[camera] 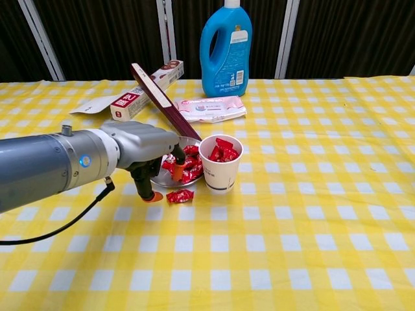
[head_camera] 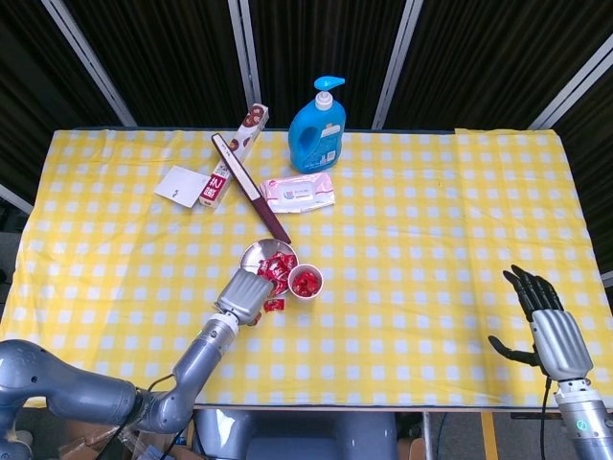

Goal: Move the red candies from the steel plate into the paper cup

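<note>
Left robot hand point(camera: 152, 170) low over plate point(head_camera: 251, 256), fingers curled, seemingly empty, placed to pick candies point(camera: 184, 167) beside cup point(camera: 220, 165); right robot hand point(head_camera: 548, 331) idle, fingers apart.

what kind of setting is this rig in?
Probably a lab or studio mock-up of a household table: a yellow checked tablecloth, black curtain backdrop with metal poles, and staged props like the blue detergent bottle and white wet-wipes pack.
</note>
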Action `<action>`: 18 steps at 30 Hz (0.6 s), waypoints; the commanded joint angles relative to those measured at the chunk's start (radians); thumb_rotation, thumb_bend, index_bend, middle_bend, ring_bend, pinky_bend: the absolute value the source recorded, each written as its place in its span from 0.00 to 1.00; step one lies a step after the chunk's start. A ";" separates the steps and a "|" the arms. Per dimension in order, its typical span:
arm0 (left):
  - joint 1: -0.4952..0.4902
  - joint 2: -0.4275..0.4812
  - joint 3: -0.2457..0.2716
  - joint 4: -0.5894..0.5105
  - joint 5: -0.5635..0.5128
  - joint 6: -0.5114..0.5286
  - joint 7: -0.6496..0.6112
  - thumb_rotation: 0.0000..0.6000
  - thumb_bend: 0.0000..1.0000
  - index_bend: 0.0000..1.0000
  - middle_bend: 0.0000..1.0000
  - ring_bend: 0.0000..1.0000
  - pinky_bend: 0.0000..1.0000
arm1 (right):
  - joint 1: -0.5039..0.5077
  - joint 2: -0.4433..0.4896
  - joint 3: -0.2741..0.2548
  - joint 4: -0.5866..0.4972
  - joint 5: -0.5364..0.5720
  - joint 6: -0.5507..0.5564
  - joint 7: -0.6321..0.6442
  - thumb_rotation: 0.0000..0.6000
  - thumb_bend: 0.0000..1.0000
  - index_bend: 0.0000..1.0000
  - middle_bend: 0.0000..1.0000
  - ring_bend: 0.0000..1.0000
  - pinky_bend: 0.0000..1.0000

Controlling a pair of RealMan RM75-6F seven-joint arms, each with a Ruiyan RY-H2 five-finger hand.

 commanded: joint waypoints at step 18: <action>-0.030 -0.056 -0.007 0.034 -0.062 -0.023 0.058 1.00 0.37 0.44 0.99 1.00 0.98 | 0.000 0.003 0.000 0.000 -0.001 0.001 0.005 1.00 0.28 0.00 0.00 0.00 0.00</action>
